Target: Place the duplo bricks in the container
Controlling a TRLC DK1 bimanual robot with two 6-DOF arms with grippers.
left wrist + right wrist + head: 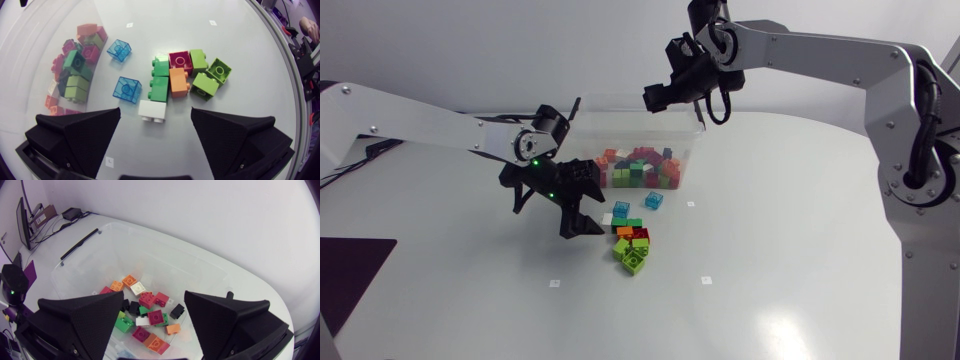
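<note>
Table point(770, 260): white, spreads under everything and carries the container point(692, 150), a clear tub, on its far half. Right arm point(840, 55): stretches from the head view's right edge to a spot over the container's far rim. Left arm point(420, 125): stretches from the left edge and ends in front of the container's near wall, toward its left corner. Right gripper point(154, 294): hangs above the container's inside, released, fingers spread wide, and looks down between them onto the heap. Left gripper point(155, 111): released as well, points down at the tabletop just outside the container's near wall, fingers wide apart. Heap of bricks point(640, 168): lies inside the container against its near wall, with red, pink, green, orange, white and black mixed. Loose bricks point(630, 240): lie outside the container, near its front wall, mostly packed into one cluster. Lime bricks point(205, 86): three, on the cluster's side farthest from the container. Green bricks point(160, 80): two in a row, on the cluster's side nearest the container. Orange brick point(179, 81): touches the green row on the side away from the container. Dark red brick point(180, 61): sits beside the orange one, against a lime one. Clear blue bricks point(127, 90): two, apart from each other, between the cluster and the container, one just beside its wall. White brick point(152, 110): touches the end of the green row, between the left fingertips and apart from both.
</note>
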